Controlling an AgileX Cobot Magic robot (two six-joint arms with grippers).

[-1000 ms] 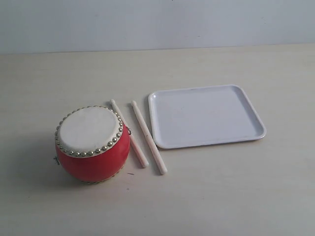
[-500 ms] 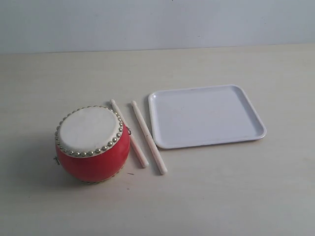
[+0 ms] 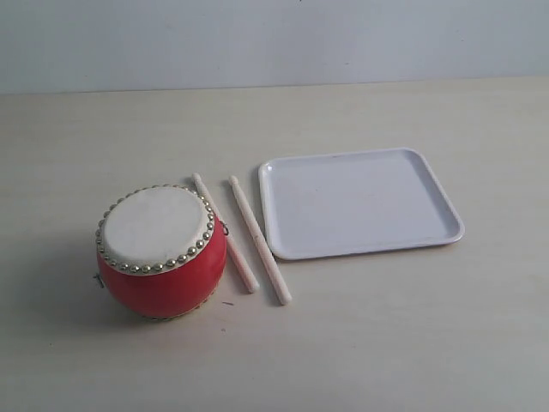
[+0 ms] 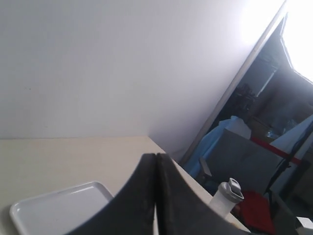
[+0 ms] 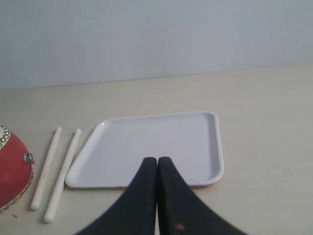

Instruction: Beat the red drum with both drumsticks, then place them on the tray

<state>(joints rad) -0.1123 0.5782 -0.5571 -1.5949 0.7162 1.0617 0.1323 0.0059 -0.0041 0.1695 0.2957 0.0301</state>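
Note:
The red drum (image 3: pixel 160 249) stands on the pale table at the left, skin side up; its red edge (image 5: pixel 12 169) also shows in the right wrist view. Two cream drumsticks lie side by side between drum and tray, one (image 3: pixel 225 232) against the drum, the other (image 3: pixel 259 239) closer to the tray; both appear in the right wrist view (image 5: pixel 45 169) (image 5: pixel 62 175). The white tray (image 3: pixel 358 202) (image 5: pixel 151 149) (image 4: pixel 54 213) lies empty at the right. My left gripper (image 4: pixel 156 155) is shut on nothing, pointing past the tray's corner. My right gripper (image 5: pixel 157 159) is shut, empty, in front of the tray. Neither arm shows in the exterior view.
A pale wall (image 3: pixel 274 39) runs behind the table. In the left wrist view the table's far edge (image 4: pixel 195 183) drops off, with a white bottle with a grey cap (image 4: pixel 226 197) and room clutter beyond it.

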